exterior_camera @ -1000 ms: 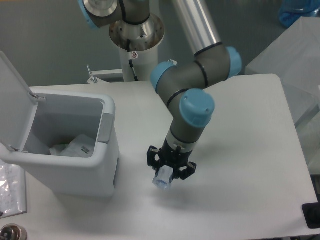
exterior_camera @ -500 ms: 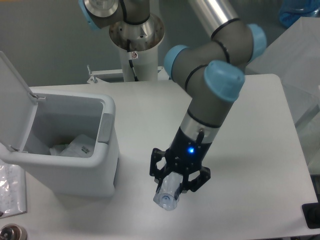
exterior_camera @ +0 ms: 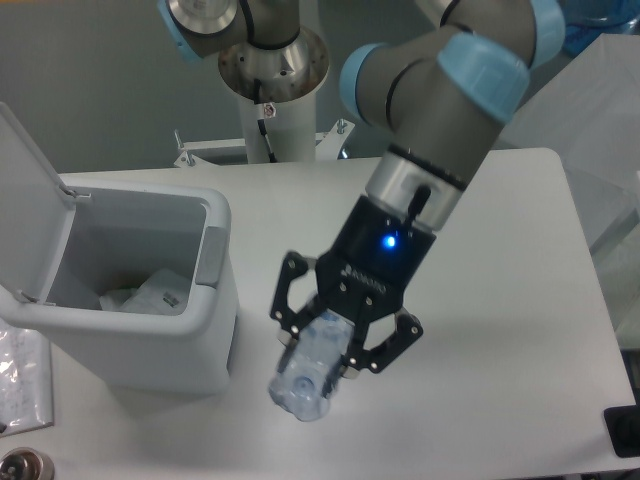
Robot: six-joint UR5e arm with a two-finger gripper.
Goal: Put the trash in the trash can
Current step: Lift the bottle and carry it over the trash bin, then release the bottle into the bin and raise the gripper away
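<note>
Gripping a clear ribbed plastic bottle (exterior_camera: 306, 376), the black two-finger gripper (exterior_camera: 335, 345) has its jaws closed on the bottle's sides, base end toward the camera, lifted above the white table (exterior_camera: 500, 330). Cap and label can't be made out. Blue light glows on the gripper body. Just to the left, apart from the bottle, stands the boxy white trash can (exterior_camera: 140, 300), smooth plastic, flip lid (exterior_camera: 25, 190) raised, grey panel (exterior_camera: 210, 255) on its rim. A crumpled clear wrapper (exterior_camera: 150, 293) lies inside it.
</note>
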